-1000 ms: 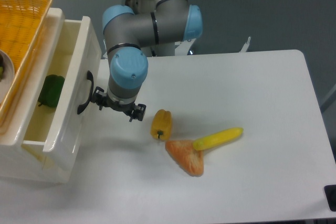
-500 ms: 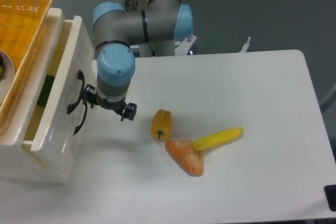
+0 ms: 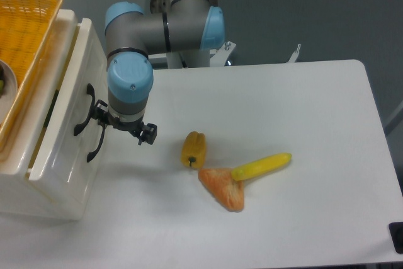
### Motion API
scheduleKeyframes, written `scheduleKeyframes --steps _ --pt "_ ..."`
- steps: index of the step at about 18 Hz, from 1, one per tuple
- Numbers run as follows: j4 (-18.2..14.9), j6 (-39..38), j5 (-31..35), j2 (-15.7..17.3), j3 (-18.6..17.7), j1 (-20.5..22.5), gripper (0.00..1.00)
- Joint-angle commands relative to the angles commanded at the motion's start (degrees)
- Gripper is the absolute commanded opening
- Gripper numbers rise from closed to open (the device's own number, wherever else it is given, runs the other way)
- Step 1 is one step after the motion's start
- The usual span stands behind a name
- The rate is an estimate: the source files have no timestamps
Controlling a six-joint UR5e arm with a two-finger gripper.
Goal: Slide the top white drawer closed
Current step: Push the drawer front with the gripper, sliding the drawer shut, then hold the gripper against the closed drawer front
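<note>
At the left edge of the table, the top white drawer (image 3: 66, 124) has slid further into its cabinet than a second ago, leaving only a narrow gap, and the green item inside is now almost hidden. Pressed against its front panel beside the black handle (image 3: 83, 110), the gripper (image 3: 123, 127) has followed it leftward; its fingers are apart. Closing looks nearly done, with a short final push remaining.
</note>
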Motion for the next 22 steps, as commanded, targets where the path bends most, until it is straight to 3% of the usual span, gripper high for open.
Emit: scheduleKeyframes --steps 22 --pt "-0.1 -0.1 0.9 0.2 0.1 -1.4 1.0"
